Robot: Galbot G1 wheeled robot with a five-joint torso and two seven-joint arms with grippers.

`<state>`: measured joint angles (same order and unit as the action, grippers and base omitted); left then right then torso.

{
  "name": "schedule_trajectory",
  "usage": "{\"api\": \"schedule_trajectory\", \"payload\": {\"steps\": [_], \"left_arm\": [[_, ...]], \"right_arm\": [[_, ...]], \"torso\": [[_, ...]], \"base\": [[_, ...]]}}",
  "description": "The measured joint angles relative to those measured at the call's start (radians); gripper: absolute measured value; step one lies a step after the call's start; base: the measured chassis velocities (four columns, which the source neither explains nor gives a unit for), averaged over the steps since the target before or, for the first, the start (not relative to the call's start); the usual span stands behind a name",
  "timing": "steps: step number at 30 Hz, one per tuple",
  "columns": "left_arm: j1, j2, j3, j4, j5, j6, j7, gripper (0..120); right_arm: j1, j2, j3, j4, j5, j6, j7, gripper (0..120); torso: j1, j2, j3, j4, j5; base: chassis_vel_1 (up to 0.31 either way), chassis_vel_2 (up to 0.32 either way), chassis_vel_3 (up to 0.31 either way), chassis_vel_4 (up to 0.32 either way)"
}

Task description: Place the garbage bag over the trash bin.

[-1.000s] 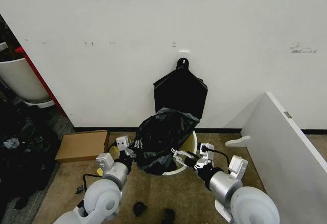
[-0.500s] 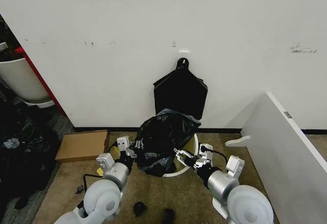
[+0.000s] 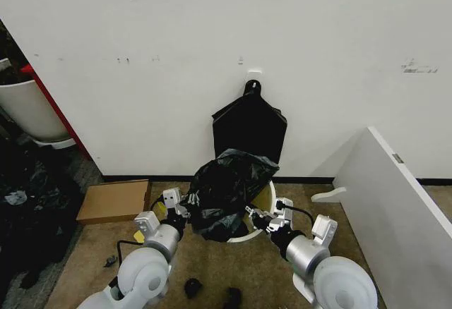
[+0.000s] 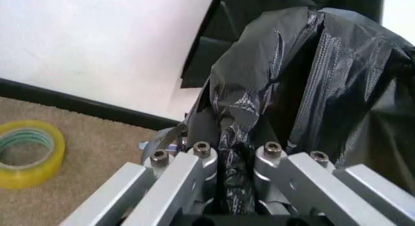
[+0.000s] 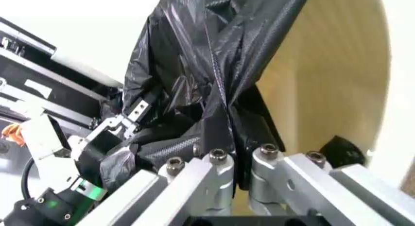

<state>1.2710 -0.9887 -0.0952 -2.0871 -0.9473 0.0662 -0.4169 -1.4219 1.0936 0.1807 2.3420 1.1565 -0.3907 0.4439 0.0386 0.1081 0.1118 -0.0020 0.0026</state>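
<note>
- While both arms reach forward over brown carpet (image 3: 212,267), the garbage bag (image 3: 227,190) sits bunched and puffed up over the mouth of the trash bin (image 3: 263,203), at the foot of a white wall (image 3: 212,55).
- Left gripper (image 3: 185,210) is at the bag's left side; in the left wrist view its fingers (image 4: 198,160) are pinched close together on a twisted fold of the black plastic (image 4: 304,90).
- Right gripper (image 3: 254,216) is at the bag's right side, just at the bin's rim; in the right wrist view its fingers (image 5: 217,163) are clamped narrow on a gathered fold of the bag (image 5: 207,56), with the bin's pale yellowish inner wall (image 5: 337,90) beside it.
- Glossy plastic stands tented between the two grippers, covering most of the bin's opening; part of the white rim and inner wall shows on the right.
- Behind the bin, a flat black bundle (image 3: 249,125) with a loop handle hangs on the wall.
- A cardboard box (image 3: 113,200) lies on the carpet to the left, and a roll of yellow tape (image 4: 29,153) rests on the floor near the left gripper.
- A white panel (image 3: 395,196) leans at the right.
</note>
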Motion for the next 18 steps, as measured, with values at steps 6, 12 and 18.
{"api": "schedule_trajectory", "payload": {"steps": [6, 12, 18], "left_arm": [[-0.015, -0.021, -0.014, 0.022, -0.039, -0.003, -0.031, 4], [-0.023, -0.024, -0.024, 0.027, -0.092, -0.003, -0.049, 4], [-0.023, -0.025, -0.026, 0.029, -0.106, -0.006, -0.06, 4]], "right_arm": [[-0.029, -0.012, 0.024, 0.032, -0.021, 0.022, 0.007, 0], [-0.06, -0.027, 0.079, 0.053, -0.021, 0.03, 0.064, 0], [-0.066, -0.023, 0.098, 0.059, -0.012, -0.058, 0.178, 0]], "torso": [[0.0, 0.0, 0.0, 0.0, -0.0001], [0.0, 0.0, 0.0, -0.0001, 0.0], [0.0, 0.0, 0.0, 0.0, 0.0]], "base": [[0.0, 0.0, 0.0, 0.0], [0.0, 0.0, 0.0, 0.0], [0.0, 0.0, 0.0, 0.0]]}}
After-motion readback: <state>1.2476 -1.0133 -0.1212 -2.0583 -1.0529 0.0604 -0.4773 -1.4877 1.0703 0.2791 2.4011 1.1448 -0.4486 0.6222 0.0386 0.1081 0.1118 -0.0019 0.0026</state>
